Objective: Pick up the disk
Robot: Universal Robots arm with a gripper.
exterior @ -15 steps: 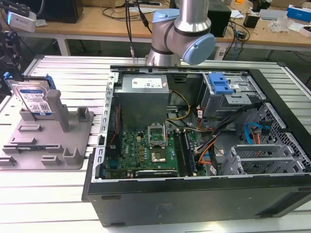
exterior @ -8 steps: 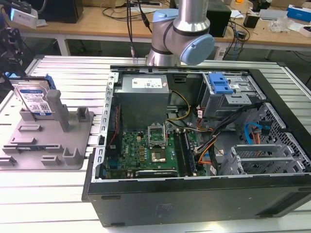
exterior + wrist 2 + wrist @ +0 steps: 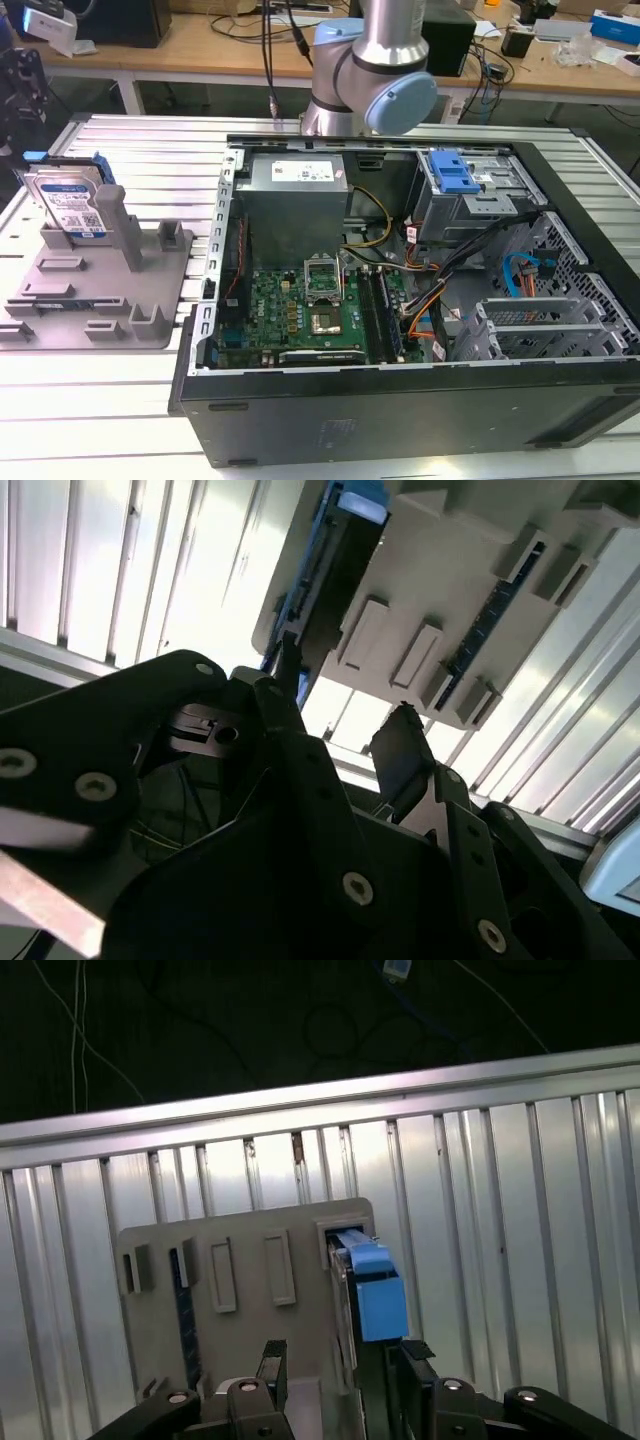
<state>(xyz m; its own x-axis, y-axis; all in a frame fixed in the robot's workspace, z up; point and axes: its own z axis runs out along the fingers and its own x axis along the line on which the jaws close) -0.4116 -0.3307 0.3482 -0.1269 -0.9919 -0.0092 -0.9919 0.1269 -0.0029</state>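
Note:
The disk (image 3: pixel 68 205) stands on edge at the back of the grey fixture plate (image 3: pixel 110 300), at the exterior view's left. It is silver with a white-and-blue label and blue side rails. In the first wrist view I look down on the disk's narrow edge and blue rail (image 3: pixel 375 1290), slotted into the fixture plate (image 3: pixel 250 1300). My gripper (image 3: pixel 343 1355) hangs well above it, open, with one dark finger on each side of the disk's line and nothing between them. In the second wrist view the gripper (image 3: pixel 345 690) is again open, with the disk's blue edge (image 3: pixel 312 565) and the plate (image 3: pixel 450 580) beyond it.
An open black computer case (image 3: pixel 400 420) takes up the middle and right of the slatted aluminium table (image 3: pixel 130 150). Inside it sit a motherboard and a blue-handled drive cage (image 3: pixel 455 180). The arm's elbow (image 3: pixel 370 70) rises behind the case. A cluttered workbench runs along the back.

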